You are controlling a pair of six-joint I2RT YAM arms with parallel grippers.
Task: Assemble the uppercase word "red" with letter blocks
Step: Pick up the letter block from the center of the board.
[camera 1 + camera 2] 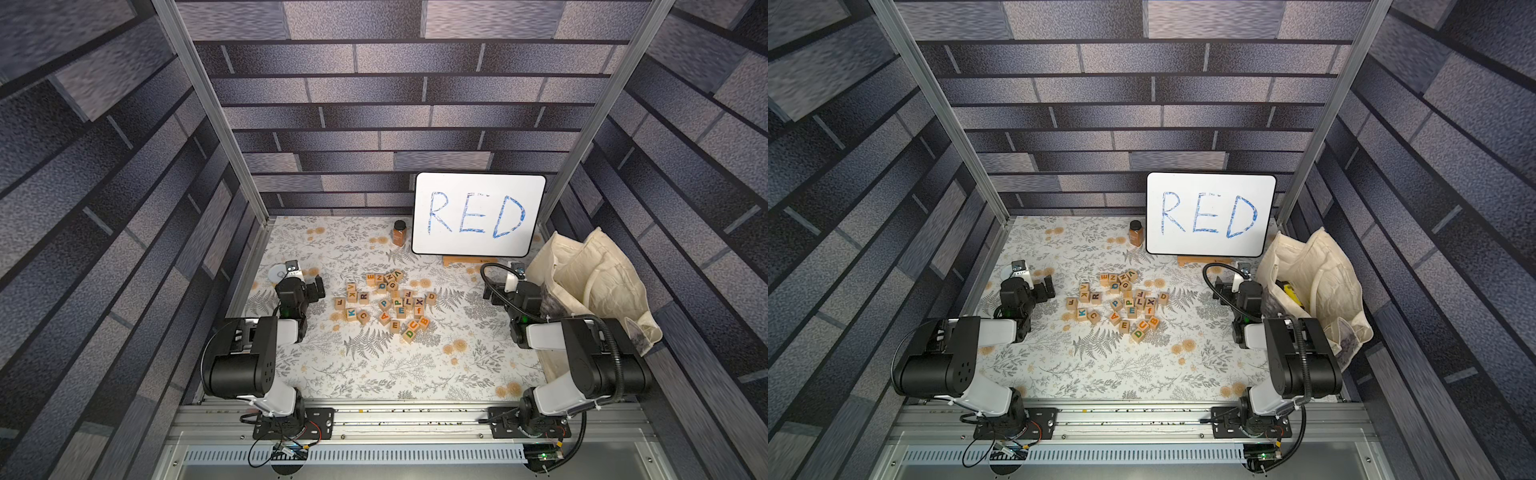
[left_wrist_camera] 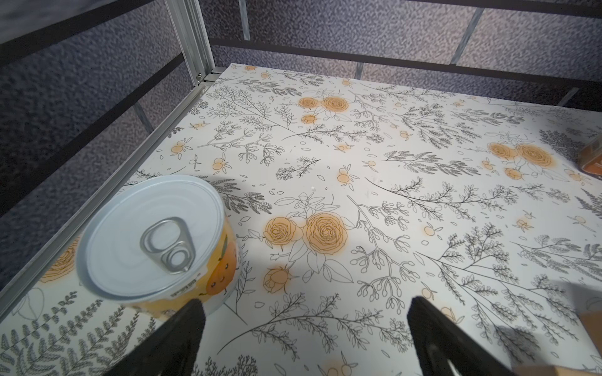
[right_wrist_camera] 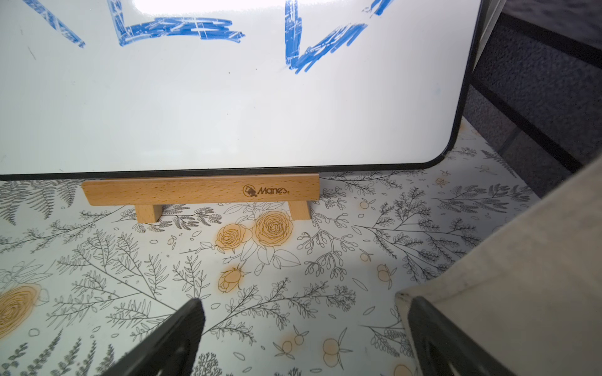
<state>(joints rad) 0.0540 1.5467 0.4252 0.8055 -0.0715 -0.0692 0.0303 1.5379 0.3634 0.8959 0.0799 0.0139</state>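
The aluminium rail (image 1: 415, 419) carrying both arm bases runs along the near edge of the floral-papered table (image 1: 374, 374); beyond it, mid-table between the two arms, the letter blocks (image 1: 386, 301) lie in a loose scatter, several touching; both top views show the dark-purple R block (image 1: 364, 296) on the scatter's left side, the blue E block (image 1: 401, 310) near its middle and the green D block (image 1: 409, 333) at its near edge, the three apart from one another and none held; other readable faces include K, C, A, P, L, X, G, B, an orange E (image 1: 395, 325) and an orange D (image 1: 431, 296); the blocks' letters read only from above; the left gripper (image 2: 304, 304) has its fingers spread wide over bare table with nothing between them; its wrist view alone gives the pull-tab tin (image 2: 150, 241) in full, upright by the side rail, its label printed with a smiling orange fruit, while from above only part of the lid shows behind the arm; the right gripper (image 3: 304, 304) is likewise spread and empty, one finger just beside the cream tote bag (image 3: 521, 276); its wrist view reads "Manes" burnt into the wooden stand (image 3: 200, 190) under the whiteboard (image 3: 228, 114); the whole blue handwritten "RED" reads only in the top views; a brown spice jar (image 1: 399, 232) stands just left of the board.
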